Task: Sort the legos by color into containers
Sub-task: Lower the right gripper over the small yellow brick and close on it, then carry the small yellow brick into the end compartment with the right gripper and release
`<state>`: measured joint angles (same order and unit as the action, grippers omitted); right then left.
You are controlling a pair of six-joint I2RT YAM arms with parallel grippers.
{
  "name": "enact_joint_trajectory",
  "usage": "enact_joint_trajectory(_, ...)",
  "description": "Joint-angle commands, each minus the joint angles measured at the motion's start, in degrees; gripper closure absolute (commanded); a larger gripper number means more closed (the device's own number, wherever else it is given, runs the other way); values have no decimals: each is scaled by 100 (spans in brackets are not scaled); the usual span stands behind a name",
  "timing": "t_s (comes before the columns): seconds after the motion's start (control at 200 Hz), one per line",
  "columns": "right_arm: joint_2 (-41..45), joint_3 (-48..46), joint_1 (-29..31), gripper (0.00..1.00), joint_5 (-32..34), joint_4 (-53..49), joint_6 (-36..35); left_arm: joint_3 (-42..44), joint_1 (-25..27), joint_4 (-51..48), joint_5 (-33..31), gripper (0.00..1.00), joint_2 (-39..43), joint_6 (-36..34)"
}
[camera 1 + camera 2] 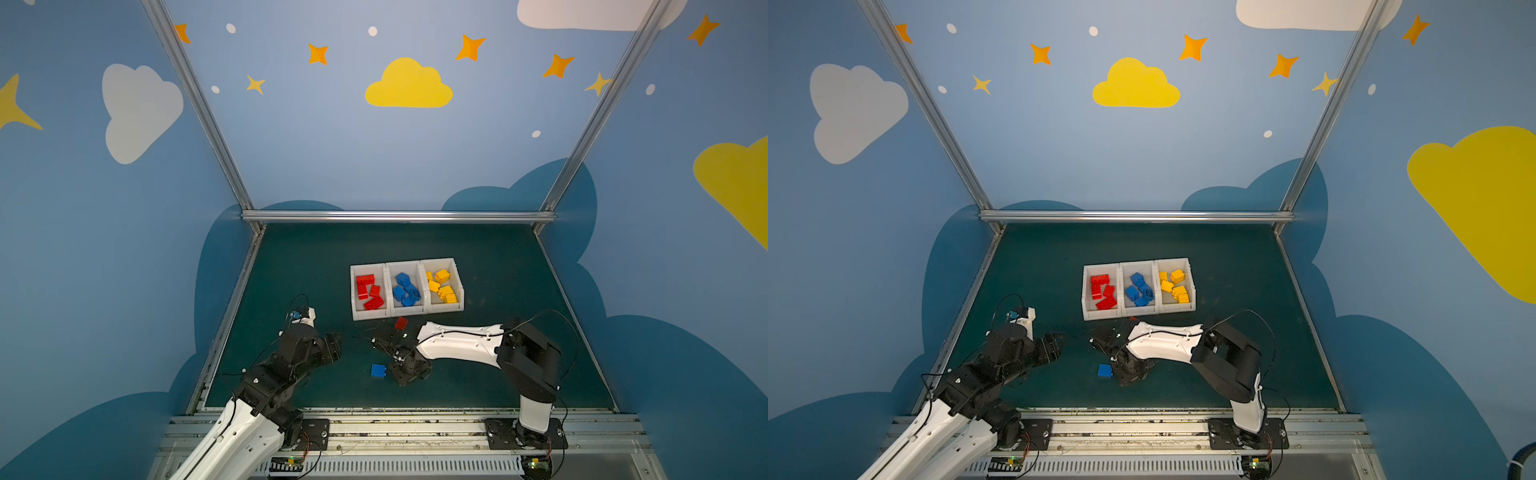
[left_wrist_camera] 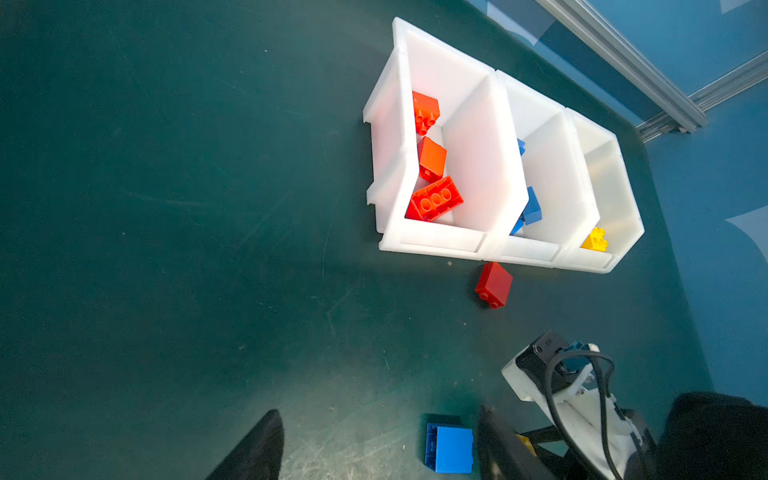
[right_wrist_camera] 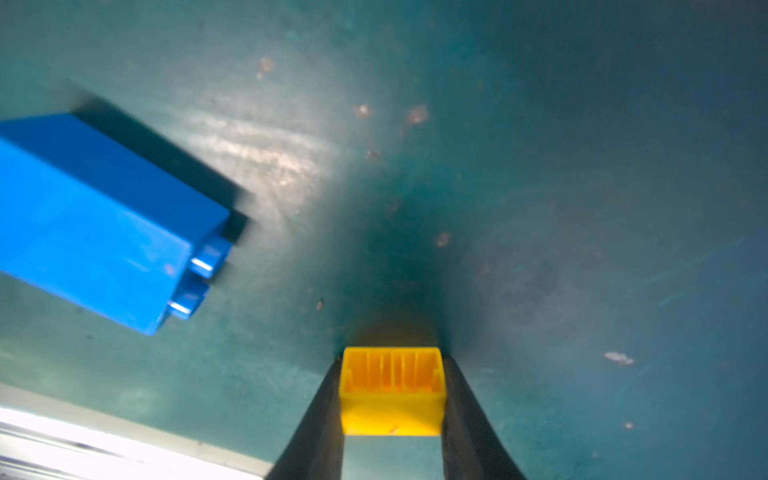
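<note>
Right gripper (image 3: 392,363) pinching yellow brick (image 3: 392,409), low over mat (image 3: 582,208). Blue brick (image 3: 95,224) just beside it. Red brick (image 1: 401,323) beyond, near bins (image 1: 368,314). Left gripper (image 2: 378,453) spread, empty.

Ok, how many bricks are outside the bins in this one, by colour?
Red: 1, the red brick lying just in front of the bins.
Blue: 1, the blue brick lying loose beside the right gripper.
Yellow: 1, the yellow brick clamped in the right gripper.
Total: 3
</note>
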<state>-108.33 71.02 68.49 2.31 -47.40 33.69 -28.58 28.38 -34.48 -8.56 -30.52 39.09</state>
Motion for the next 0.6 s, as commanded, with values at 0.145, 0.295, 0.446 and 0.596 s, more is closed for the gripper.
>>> enact_joint_trajectory(0.145,355,144,-151,78,253,-313,-317,19,-24,-24,12,27,7,16)
enact_joint_trajectory(0.295,724,552,-743,77,582,-646,-1032,12,-17,-33,-4,27,34,12)
enact_joint_trajectory(0.446,952,1027,-1711,77,758,-703,-1823,28,-14,-52,12,27,104,37)
enact_joint_trajectory(0.596,791,1579,-2776,77,544,-478,-2383,45,-16,-42,36,27,144,38)
